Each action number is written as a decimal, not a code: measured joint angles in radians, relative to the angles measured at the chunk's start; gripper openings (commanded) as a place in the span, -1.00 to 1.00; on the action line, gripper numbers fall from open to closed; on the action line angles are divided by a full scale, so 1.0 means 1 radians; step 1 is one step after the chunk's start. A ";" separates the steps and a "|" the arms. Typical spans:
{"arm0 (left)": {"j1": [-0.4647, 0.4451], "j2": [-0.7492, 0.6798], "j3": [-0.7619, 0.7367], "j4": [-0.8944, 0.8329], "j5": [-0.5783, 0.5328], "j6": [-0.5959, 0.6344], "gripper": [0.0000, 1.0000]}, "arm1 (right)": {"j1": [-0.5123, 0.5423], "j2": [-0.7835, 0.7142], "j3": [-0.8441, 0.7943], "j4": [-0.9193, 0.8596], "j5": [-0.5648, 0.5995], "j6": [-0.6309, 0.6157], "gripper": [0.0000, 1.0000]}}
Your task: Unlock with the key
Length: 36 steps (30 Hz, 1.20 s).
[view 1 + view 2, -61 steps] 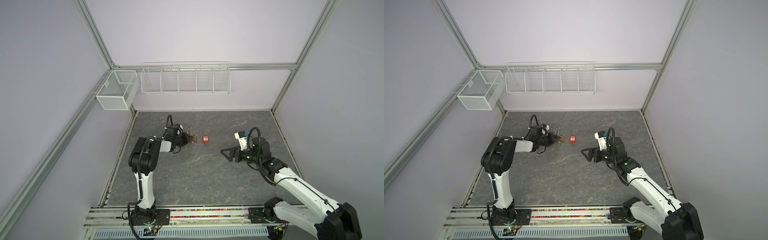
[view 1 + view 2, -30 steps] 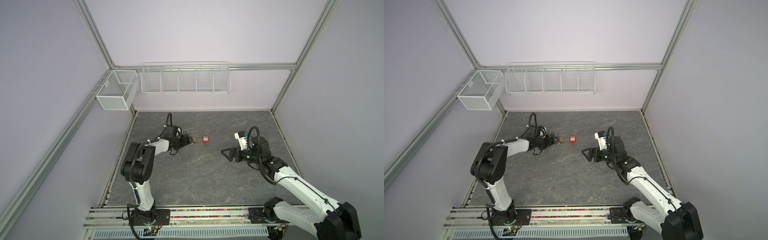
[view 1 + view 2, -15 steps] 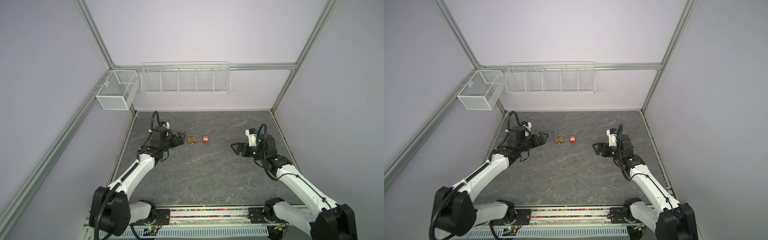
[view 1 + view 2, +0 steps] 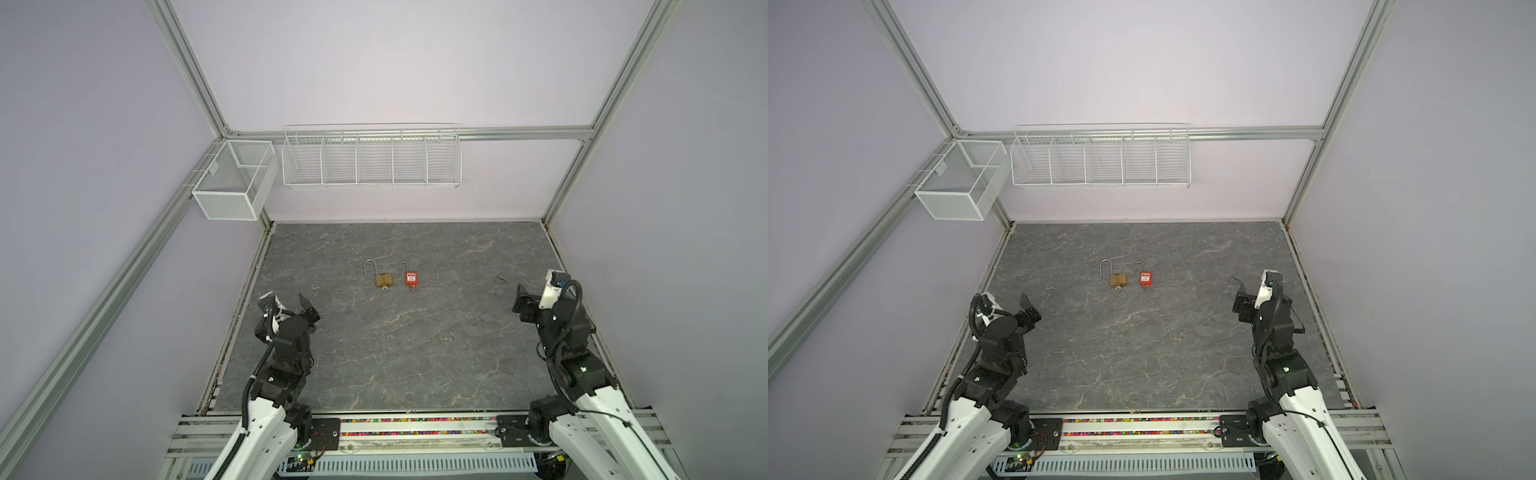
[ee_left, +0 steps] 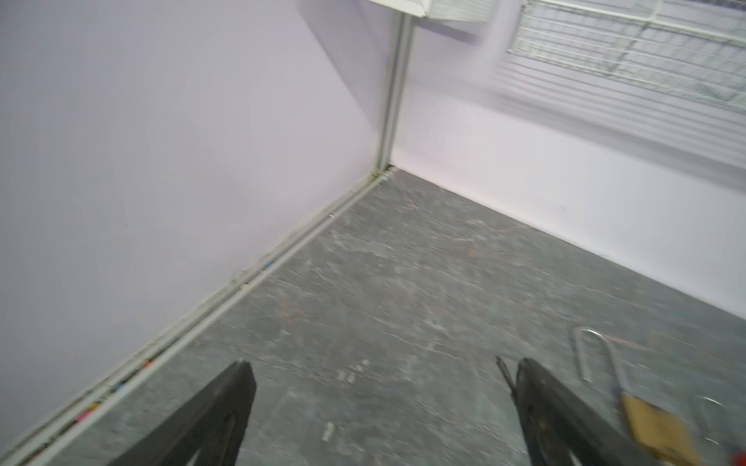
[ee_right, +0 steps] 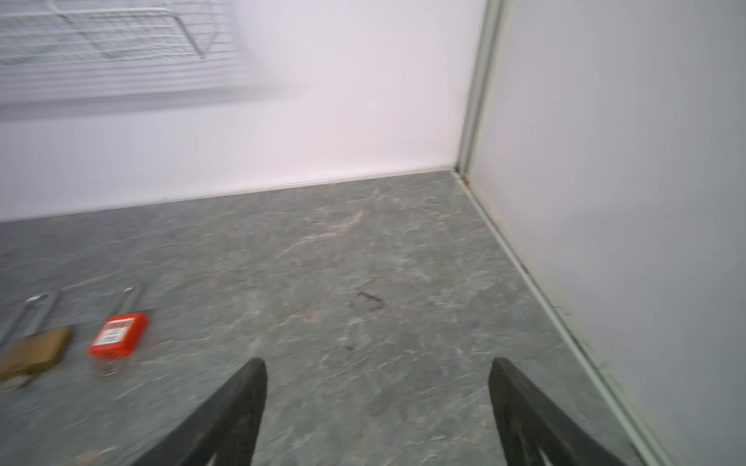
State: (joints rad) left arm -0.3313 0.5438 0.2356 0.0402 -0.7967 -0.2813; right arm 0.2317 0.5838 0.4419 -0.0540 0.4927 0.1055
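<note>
Right wrist view shows the red plastic padlock beside the brass padlock; left wrist view barely catches the red one. The left gripper and right gripper gape empty, well short of both.

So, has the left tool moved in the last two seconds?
Yes: left tool drew back from the brass-bodied padlock toward the silver front rail.

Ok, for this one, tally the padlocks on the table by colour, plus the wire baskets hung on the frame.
brass padlock: 1
red padlock: 1
white wire baskets: 2, the mesh bin and the divided rack
Total: 4
</note>
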 measured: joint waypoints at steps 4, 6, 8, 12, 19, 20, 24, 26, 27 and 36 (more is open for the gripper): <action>0.081 0.123 -0.187 0.250 -0.037 0.082 0.98 | -0.015 0.094 -0.171 0.187 0.037 -0.026 0.77; 0.160 0.238 -0.172 0.289 -0.010 0.065 0.98 | -0.015 0.212 -0.233 0.297 0.034 -0.040 0.76; 0.219 0.370 -0.112 0.330 0.040 0.045 0.99 | -0.016 0.328 -0.266 0.396 0.035 -0.055 0.77; 0.257 0.673 0.061 0.508 0.158 0.052 0.99 | -0.018 0.534 -0.266 0.640 0.022 -0.099 0.77; 0.266 0.924 0.136 0.743 0.323 0.136 0.99 | -0.097 0.882 -0.194 0.977 -0.109 -0.171 0.78; 0.266 0.959 0.126 0.793 0.345 0.149 0.99 | -0.124 0.907 -0.171 0.974 -0.149 -0.166 0.78; 0.266 0.987 0.132 0.773 0.396 0.172 0.98 | -0.231 0.952 -0.067 0.938 -0.273 -0.140 0.76; 0.265 0.988 0.137 0.802 0.409 0.186 0.98 | -0.237 0.948 -0.055 0.936 -0.295 -0.135 0.76; 0.264 0.993 0.137 0.826 0.412 0.191 0.98 | -0.232 0.948 -0.055 0.934 -0.305 -0.135 0.76; 0.263 0.999 0.138 0.851 0.431 0.212 0.98 | -0.223 0.947 -0.055 0.908 -0.336 -0.132 0.76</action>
State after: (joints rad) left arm -0.0685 1.5433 0.3740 0.8909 -0.3660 -0.0692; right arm 0.0090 1.5311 0.3870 0.8543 0.1562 -0.0265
